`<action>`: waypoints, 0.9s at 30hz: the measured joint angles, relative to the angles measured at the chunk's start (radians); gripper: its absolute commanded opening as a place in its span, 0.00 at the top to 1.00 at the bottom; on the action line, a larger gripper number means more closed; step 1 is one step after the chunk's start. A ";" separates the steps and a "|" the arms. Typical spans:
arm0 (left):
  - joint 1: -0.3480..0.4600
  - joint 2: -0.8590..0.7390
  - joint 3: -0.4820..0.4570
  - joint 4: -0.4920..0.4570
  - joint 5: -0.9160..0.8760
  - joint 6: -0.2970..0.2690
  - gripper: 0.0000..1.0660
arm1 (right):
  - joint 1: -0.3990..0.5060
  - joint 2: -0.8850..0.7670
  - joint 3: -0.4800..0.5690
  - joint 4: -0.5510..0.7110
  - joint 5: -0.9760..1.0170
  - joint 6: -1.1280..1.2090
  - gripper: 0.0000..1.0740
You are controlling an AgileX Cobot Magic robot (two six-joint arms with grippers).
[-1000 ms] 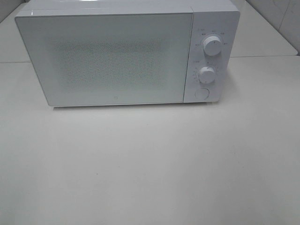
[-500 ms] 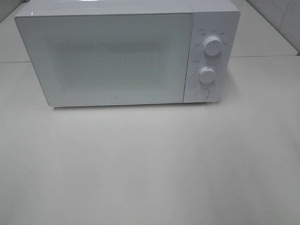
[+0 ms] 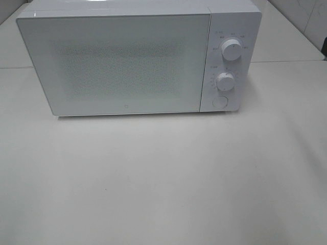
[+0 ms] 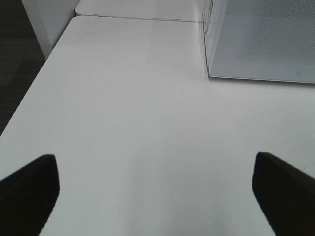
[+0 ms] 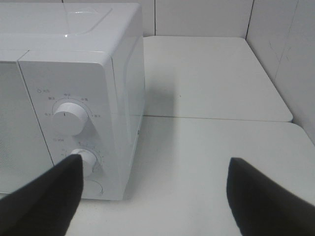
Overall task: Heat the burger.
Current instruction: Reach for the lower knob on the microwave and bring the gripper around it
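The burger is out of sight, presumably inside the shut microwave (image 3: pixel 127 61), while left jaws and right jaws gape empty, the latter still well to the right of the lower knob (image 5: pixel 84 161), likely next to be turned.

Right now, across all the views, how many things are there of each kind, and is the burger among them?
Microwave: 1, door shut
Dials: 2, upper dial and lower dial
Round button: 1
Grippers: 2, left gripper and right gripper, both with jaws open
Burger: 0 in view
Total: 6
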 measured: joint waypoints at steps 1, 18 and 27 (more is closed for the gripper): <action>0.000 0.000 0.000 0.000 0.000 0.000 0.05 | 0.000 0.000 0.000 0.000 0.000 0.000 0.29; 0.000 0.000 0.000 0.000 0.000 0.000 0.05 | 0.041 0.355 0.082 0.205 -0.489 -0.199 0.29; 0.000 0.000 0.000 0.000 0.000 0.000 0.05 | 0.246 0.481 0.081 0.473 -0.696 -0.365 0.29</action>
